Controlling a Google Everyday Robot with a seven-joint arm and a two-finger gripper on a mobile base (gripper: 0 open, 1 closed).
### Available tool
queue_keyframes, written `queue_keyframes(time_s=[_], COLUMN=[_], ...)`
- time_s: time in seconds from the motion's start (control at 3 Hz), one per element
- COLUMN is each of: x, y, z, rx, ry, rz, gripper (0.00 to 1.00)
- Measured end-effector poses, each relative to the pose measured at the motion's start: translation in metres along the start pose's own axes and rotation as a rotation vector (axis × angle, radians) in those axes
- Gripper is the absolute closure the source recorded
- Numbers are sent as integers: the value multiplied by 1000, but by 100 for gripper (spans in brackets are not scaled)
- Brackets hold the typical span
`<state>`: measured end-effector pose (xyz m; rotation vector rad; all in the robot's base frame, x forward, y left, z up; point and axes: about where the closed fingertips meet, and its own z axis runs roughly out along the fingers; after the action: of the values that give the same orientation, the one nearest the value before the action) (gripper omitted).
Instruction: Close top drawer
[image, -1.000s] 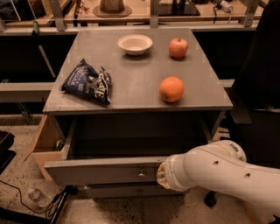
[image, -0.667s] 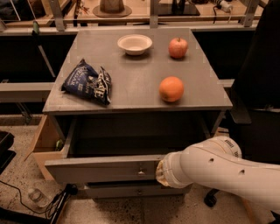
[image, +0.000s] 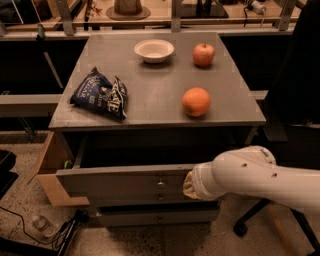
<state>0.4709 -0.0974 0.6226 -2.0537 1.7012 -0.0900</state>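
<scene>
The top drawer (image: 120, 181) is a wide grey drawer with a small round metal knob (image: 160, 183) at its centre. It stands partly pulled out from under the grey cabinet top (image: 155, 95), with a dark gap showing above its front. My gripper (image: 189, 185) is at the end of the white arm (image: 250, 175), which reaches in from the right. The gripper is pressed against the drawer front just right of the knob and is mostly hidden by the wrist.
On the cabinet top lie a dark blue chip bag (image: 101, 94), a white bowl (image: 154, 50), a red apple (image: 203, 54) and an orange (image: 196, 101). Two lower drawers (image: 155, 216) sit beneath. An open cardboard box stands left; a chair base (image: 242, 227) right; cables (image: 55, 235) on the floor.
The drawer front has moved back toward the cabinet, narrowing the gap. The arm's end has moved with it, staying against the front right of the knob.
</scene>
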Motion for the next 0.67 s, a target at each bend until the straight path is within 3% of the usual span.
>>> queue_keyframes(time_s=[0.67], x=[37], y=[-27], z=[29], rx=[35], ry=[-59], rz=[58], gripper=[100])
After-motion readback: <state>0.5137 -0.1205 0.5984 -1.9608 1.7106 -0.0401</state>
